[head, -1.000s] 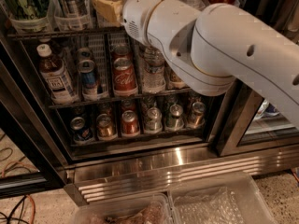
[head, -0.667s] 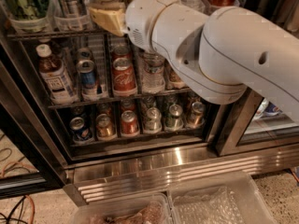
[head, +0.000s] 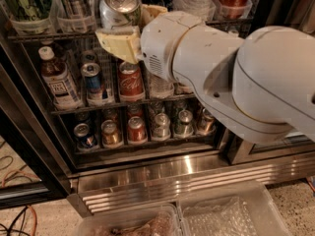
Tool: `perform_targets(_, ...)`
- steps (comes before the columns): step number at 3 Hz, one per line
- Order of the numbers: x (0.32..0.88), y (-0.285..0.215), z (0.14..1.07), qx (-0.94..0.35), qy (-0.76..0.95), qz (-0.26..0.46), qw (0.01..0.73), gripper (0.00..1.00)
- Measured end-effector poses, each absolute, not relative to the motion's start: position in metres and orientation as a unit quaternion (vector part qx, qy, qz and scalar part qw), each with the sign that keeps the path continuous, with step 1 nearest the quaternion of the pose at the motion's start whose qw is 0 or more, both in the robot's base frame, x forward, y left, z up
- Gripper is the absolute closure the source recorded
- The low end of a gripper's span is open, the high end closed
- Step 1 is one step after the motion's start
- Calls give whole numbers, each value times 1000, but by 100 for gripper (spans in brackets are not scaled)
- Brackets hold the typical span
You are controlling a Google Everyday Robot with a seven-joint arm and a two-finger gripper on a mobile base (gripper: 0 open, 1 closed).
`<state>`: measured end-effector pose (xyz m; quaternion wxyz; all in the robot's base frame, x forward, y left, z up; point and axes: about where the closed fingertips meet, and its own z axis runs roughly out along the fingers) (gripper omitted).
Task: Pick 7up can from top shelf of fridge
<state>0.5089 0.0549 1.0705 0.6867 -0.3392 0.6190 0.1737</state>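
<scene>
Camera view shows the gripper (head: 134, 27) at the front edge of the top shelf (head: 34, 35) of the fridge (head: 172, 177), its cream fingers (head: 118, 44) clamped on either side of the 7up can (head: 119, 5). The can sits tilted, its silver top facing the camera, just right of a silver striped can (head: 74, 1).

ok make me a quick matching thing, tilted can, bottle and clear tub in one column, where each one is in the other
1 tilted can
2 bottle
3 clear tub

a on the floor below the fridge
b left end of the middle shelf
c held in the gripper at the top shelf

Pairs: 1-c, 2-b, 3-a
</scene>
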Motion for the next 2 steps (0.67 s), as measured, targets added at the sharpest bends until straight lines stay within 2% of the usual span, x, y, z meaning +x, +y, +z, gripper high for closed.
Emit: perform_targets(2, 486, 48, 1061, -336, 634, 181, 673, 100)
